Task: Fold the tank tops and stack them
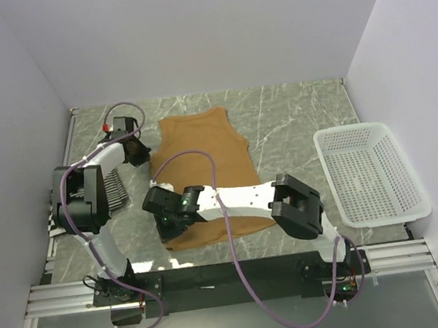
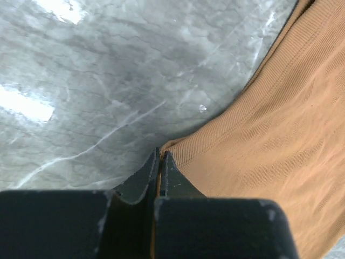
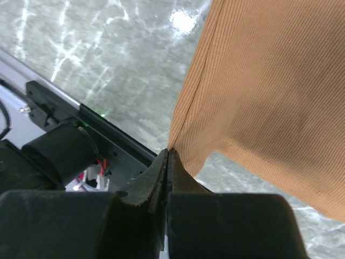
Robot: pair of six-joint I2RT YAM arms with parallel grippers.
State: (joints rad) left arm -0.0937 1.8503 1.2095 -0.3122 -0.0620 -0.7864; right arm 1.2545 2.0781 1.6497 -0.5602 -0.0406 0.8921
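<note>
- The left arm folds back on itself; the left gripper [image 1: 138, 151] is pinched tight on the left armhole edge of the tan tank top [image 1: 203, 162].
- The right arm stretches leftward along the near edge; the right gripper [image 1: 166, 216] is clamped on the near-left hem corner.
- The top lies mid-worktop [image 1: 277, 118], neck far.
- Bare marble runs rightward to the white basket [image 1: 370, 170].

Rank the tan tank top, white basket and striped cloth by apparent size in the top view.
1. The tan tank top, largest, though the right arm covers part.
2. The white basket, close behind.
3. The striped cloth, smallest; the left arm hides most of it, so its real size is unsure.
</note>
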